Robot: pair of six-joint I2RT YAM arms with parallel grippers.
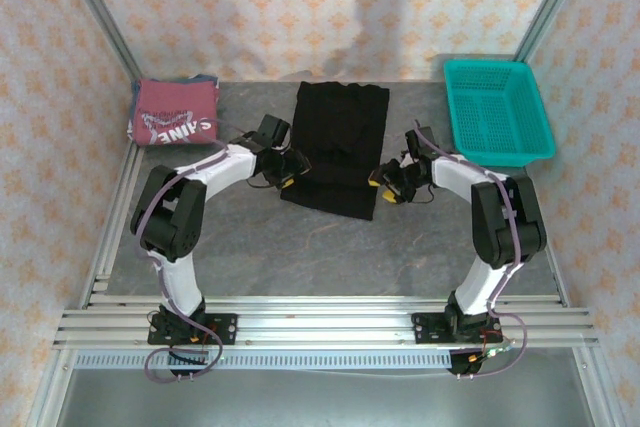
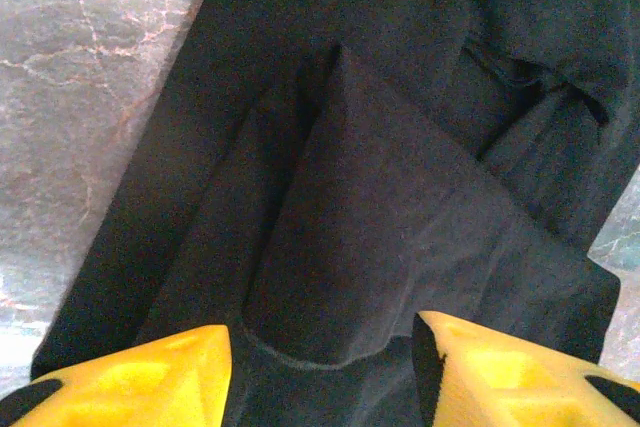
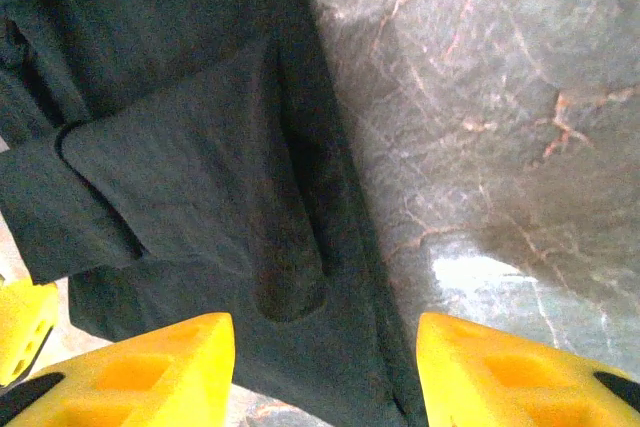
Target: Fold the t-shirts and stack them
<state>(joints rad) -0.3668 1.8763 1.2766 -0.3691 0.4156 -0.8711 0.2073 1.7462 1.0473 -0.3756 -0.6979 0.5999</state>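
At the near left edge of the black shirt point(image 1: 335, 142), the left gripper point(image 2: 320, 347) hangs low over the cloth with its yellow fingers point(image 2: 150, 372) apart. A raised fold of the black cloth fills the gap between them; I cannot tell whether that fold is clamped or merely stands there. At the near right edge of the same shirt, the right gripper point(image 3: 325, 332) is open. Its jaws stand apart over the shirt's border, with a narrow ridge of cloth rising nearer the left finger and flat cloth and bare desk point(image 1: 330, 247) showing toward the other finger. The black shirt lies on the middle of the desk as a long strip folded lengthwise, running from the back wall toward the arms, with both grippers at its near end on either side. The red shirt point(image 1: 172, 112) with white lettering lies folded well to the left of the black shirt, in the far corner. A teal basket point(image 1: 495, 117) sits well to the right of the black shirt, also at the back.
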